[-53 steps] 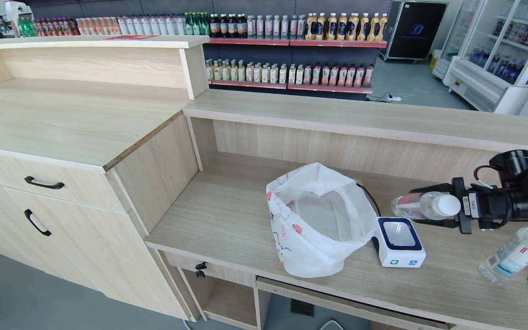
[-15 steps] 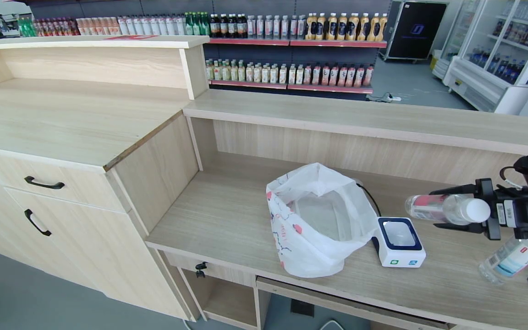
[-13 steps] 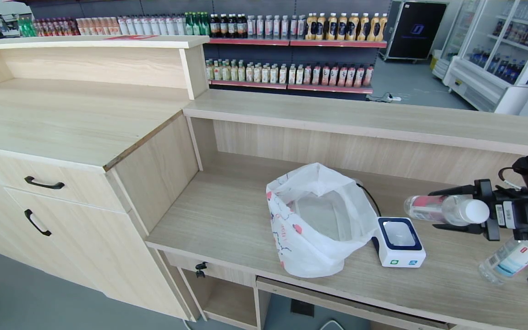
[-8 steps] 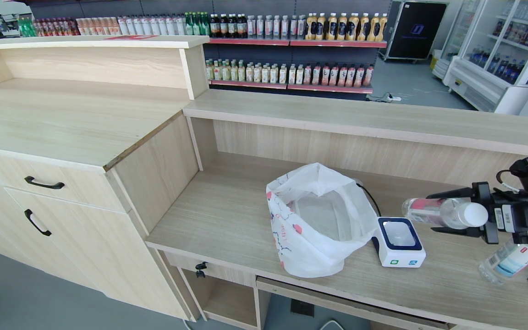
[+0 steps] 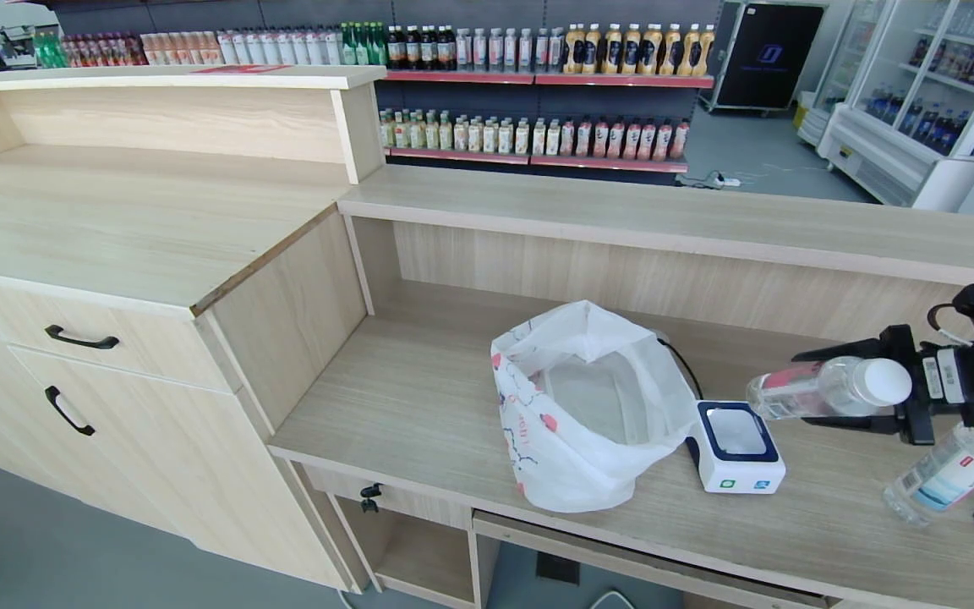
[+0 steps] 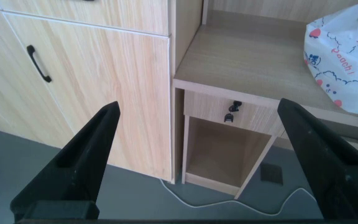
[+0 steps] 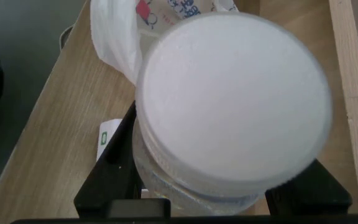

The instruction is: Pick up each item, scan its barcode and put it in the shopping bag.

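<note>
The right gripper has its fingers clamped on a plastic water bottle, sideways over the surface near the barcode scanner and shopping bag; light, slick and squashable, it likely wants a mid-body hold; the left gripper hangs with fingers apart.

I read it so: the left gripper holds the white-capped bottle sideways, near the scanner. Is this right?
Not quite. It is the right gripper that holds the white-capped bottle sideways, near the scanner. The head view shows this.
</note>
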Motion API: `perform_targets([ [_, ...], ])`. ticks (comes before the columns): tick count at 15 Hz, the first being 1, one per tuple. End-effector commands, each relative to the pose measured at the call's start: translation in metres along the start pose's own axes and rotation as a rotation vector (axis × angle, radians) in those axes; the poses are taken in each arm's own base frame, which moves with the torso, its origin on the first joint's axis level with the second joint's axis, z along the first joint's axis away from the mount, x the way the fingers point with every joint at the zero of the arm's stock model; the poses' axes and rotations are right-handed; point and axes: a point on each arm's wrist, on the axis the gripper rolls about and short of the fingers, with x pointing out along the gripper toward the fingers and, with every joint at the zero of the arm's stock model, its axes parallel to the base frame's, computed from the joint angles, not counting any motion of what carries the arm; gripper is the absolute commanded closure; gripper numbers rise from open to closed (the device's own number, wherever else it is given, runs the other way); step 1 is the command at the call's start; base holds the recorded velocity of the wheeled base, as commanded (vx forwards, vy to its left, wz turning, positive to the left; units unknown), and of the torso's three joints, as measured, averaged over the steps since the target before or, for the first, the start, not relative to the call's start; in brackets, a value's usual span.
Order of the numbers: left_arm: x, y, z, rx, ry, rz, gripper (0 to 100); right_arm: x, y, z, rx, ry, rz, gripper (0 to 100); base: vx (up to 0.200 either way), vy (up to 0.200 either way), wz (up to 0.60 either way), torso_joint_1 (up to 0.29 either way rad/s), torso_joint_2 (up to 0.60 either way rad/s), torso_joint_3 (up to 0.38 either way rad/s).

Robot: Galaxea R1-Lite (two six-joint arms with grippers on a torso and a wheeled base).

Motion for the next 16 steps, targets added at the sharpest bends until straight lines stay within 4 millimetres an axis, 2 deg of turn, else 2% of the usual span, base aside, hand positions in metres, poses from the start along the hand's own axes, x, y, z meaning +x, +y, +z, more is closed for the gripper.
perform_targets([
  [1,0.000,0.000,0.000,0.000,-0.001,0.000,0,-0.026,-0.017,0.036,0.063,0.030,-0.074,100,0.000,0.000,0.00,0.000,0.00,0.000],
  [4,0.000,0.000,0.000,0.000,-0.001,0.000,0,-0.062,-0.022,0.072,0.447,0.069,-0.187,100,0.000,0.000,0.00,0.000,0.00,0.000],
  [6,0.000,0.000,0.000,0.000,-0.001,0.000,0,-0.080,-0.013,0.091,0.705,0.078,-0.259,100,0.000,0.000,0.00,0.000,0.00,0.000],
  [7,0.000,0.000,0.000,0.000,-0.001,0.000,0,-0.081,-0.009,0.090,0.761,0.078,-0.264,100,0.000,0.000,0.00,0.000,0.00,0.000],
  [9,0.000,0.000,0.000,0.000,-0.001,0.000,0,-0.084,0.002,0.090,0.985,0.065,-0.286,100,0.000,0.000,0.00,0.000,0.00,0.000],
  [13,0.000,0.000,0.000,0.000,-0.001,0.000,0,-0.092,-0.012,0.099,1.408,-0.008,-0.341,100,0.000,0.000,0.00,0.000,0.00,0.000],
  [16,0.000,0.000,0.000,0.000,-0.001,0.000,0,-0.092,-0.022,0.097,1.589,-0.018,-0.367,100,0.000,0.000,0.00,0.000,0.00,0.000],
])
